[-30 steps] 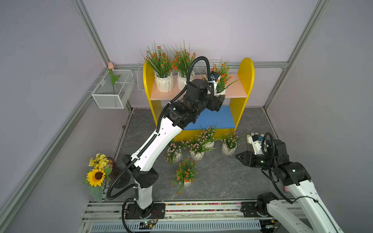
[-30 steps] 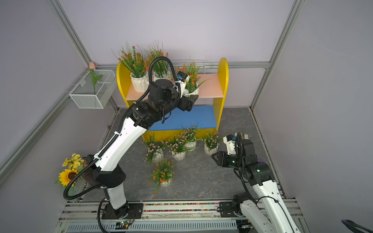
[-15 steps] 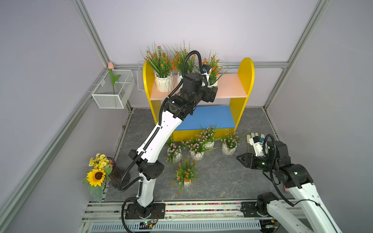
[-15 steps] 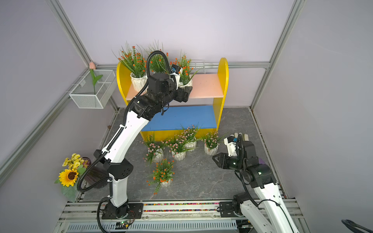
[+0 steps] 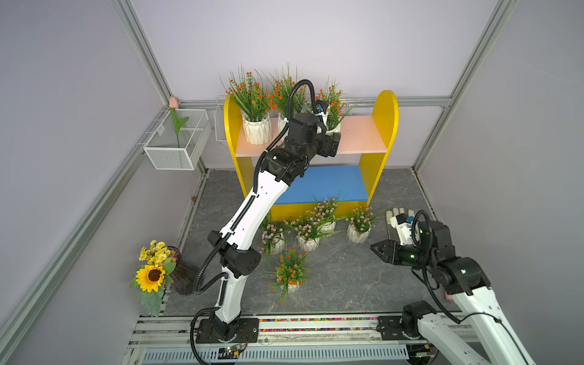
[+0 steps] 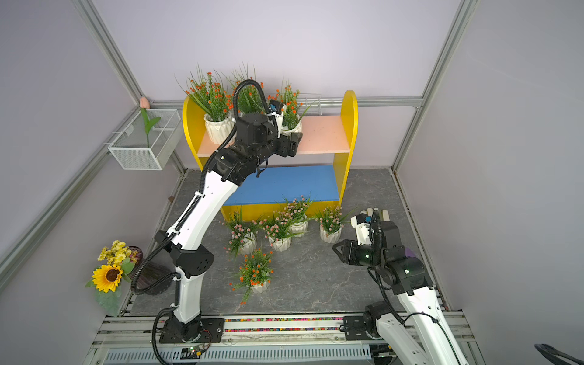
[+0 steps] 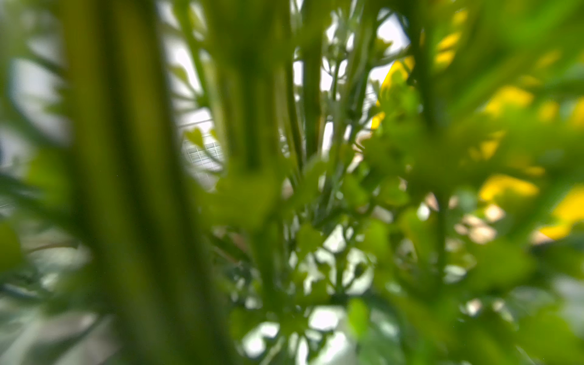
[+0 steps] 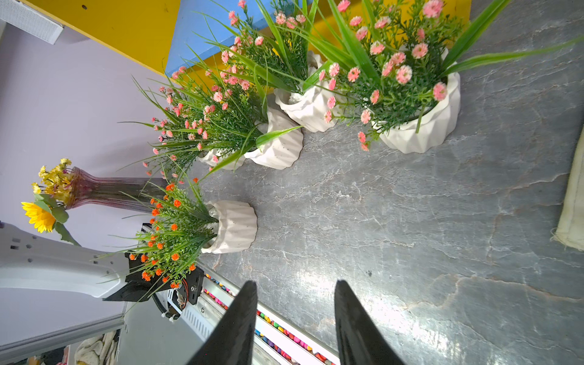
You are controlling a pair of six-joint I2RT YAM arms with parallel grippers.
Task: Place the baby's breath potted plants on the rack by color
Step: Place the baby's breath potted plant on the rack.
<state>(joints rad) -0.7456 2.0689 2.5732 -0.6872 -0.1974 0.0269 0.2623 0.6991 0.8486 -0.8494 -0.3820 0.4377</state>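
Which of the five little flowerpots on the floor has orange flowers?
The lone pot nearest the front rail, standing apart; the four pots beside the yellow rack all bloom pink.

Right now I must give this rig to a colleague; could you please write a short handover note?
Left gripper: at the third orange plant on the rack's upper board; leaves hide the jaws, so grip or release cannot be told.
Right gripper: open, empty, apart from the plants.
Done: two orange plants stand on the upper board.
Left to do: confirm the third, bring the last orange plant from the floor, then probably set the four pink plants, now on the floor before the rack, on the blue lower board.
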